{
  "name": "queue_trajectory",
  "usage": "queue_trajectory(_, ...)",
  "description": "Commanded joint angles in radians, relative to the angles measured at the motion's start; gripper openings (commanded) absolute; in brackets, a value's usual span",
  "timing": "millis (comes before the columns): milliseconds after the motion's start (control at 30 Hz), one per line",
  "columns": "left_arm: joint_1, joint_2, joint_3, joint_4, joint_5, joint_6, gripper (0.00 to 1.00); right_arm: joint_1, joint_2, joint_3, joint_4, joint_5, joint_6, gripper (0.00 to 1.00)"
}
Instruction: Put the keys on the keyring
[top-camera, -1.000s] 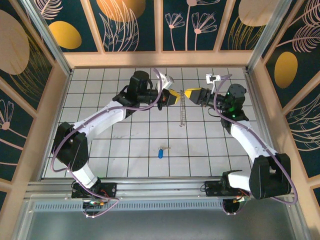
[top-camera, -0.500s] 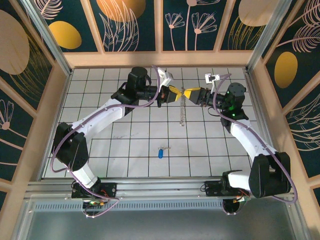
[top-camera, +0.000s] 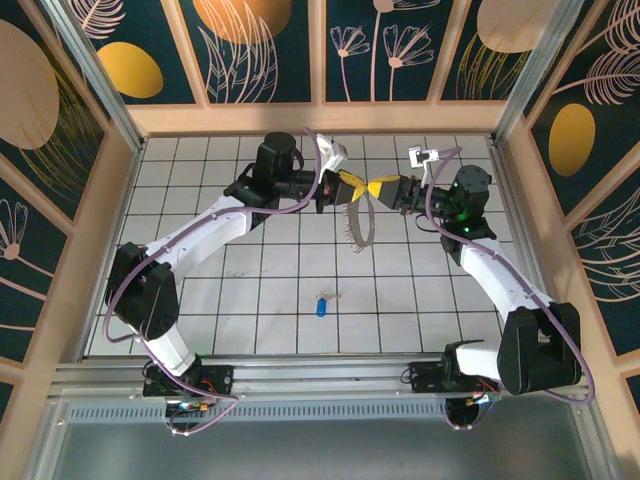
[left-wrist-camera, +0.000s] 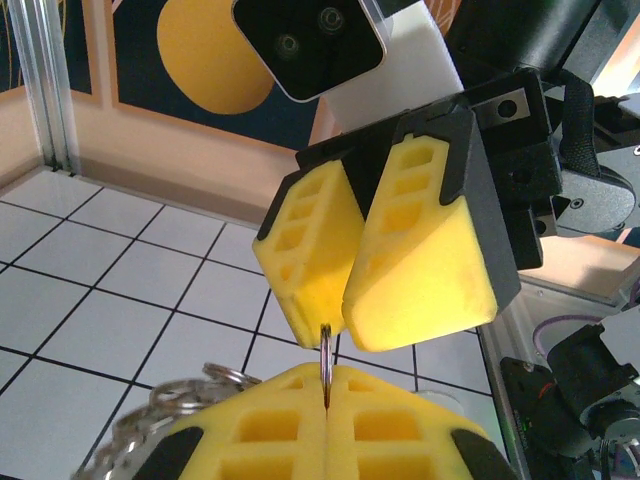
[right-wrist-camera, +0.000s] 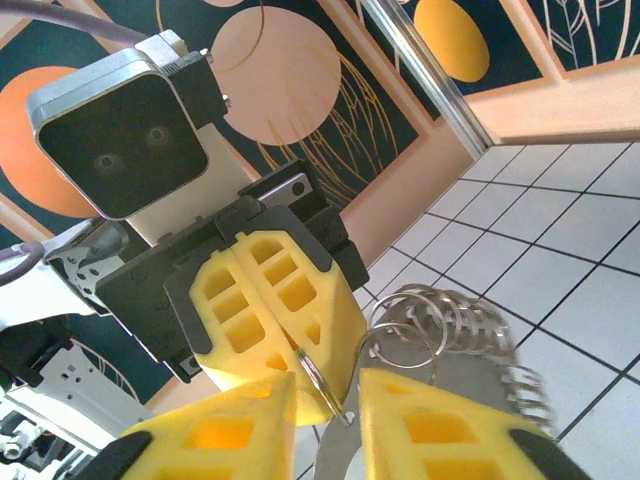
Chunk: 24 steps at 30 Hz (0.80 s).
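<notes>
**Top view.**
- Left hand and right hand: they meet tip to tip above the far middle of the bench.
- Keyring: hangs from the meeting point. The hoop is partly turned toward the camera, and small metal pieces fringe its rim.
- Key (blue head, short blade): lies flat on the bench, well apart from both hands and nearer the arm bases.

**Left wrist view.**
- Left hand: yellow fingers pressed together on a thin wire of the keyring, which rises from the seam between them.
- Right hand: directly opposite, its tips at the same wire from above. Its two fingers overlap here, so I cannot tell whether they clamp it.
- Small rings of the fringe sit at lower left, beside the left hand.

**Right wrist view.**
- Right hand: a narrow gap shows between its fingers, and the keyring wire stands in that gap. I cannot tell whether it grips.
- Left hand: fingers closed together, meeting the wire head-on.
- Loose small rings bunch just right of the left hand, above the right hand.
</notes>
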Motion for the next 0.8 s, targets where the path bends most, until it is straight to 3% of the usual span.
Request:
queue_trajectory(0, 0.005, 0.006, 0.039, 0.051, 0.032, -0.012, 0.0, 0.008, -0.007, 0.029, 0.055, -0.034, -0.01, 0.2)
queue_trajectory(367, 0.005, 0.007, 0.049, 0.055, 0.042, -0.022, 0.0, 0.023, -0.01, 0.028, 0.051, -0.048, -0.021, 0.2)
queue_trajectory(667, 0.005, 0.007, 0.045, 0.052, 0.057, -0.024, 0.0, 0.029, -0.006, 0.044, 0.063, -0.04, -0.016, 0.01)
queue_trajectory(767, 0.005, 0.006, 0.044, 0.052, 0.064, -0.025, 0.0, 0.03, -0.007, 0.044, 0.07, -0.035, -0.013, 0.0)
